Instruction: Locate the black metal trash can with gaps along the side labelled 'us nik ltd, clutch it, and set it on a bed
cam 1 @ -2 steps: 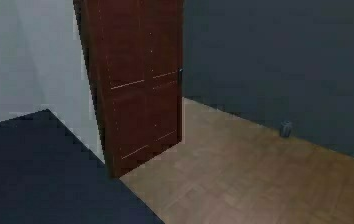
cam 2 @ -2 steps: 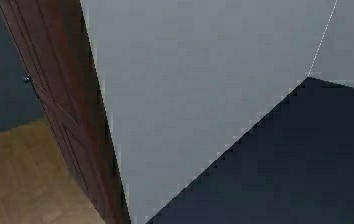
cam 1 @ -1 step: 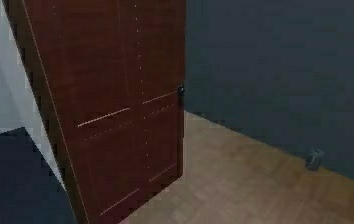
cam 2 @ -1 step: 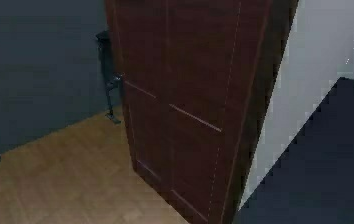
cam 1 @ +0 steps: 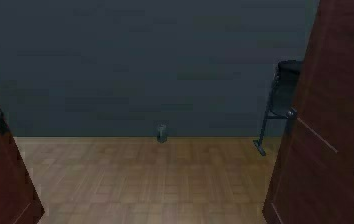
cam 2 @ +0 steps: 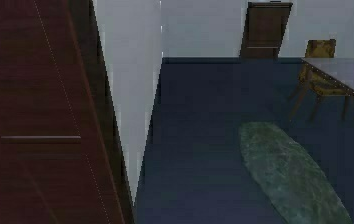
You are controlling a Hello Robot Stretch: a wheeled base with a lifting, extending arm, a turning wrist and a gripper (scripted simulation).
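Against the dark wall (cam 1: pixel 135 60) stands a small grey blob (cam 1: pixel 162 133); pincer state unclear.

Dim, even light throughout; the forward view's wood floor (cam 1: pixel 145 185) glows faintly below a dark wall (cam 1: pixel 135 60).

A rug (cam 2: pixel 288 172) lies on the floor (cam 2: pixel 200 110), beside a table (cam 2: pixel 345 76) and chair (cam 2: pixel 322 48).

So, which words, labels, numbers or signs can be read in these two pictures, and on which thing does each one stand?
No text can be read.
The small dark thing by the wall: too small to show any label.
The far door: no sign can be made out.
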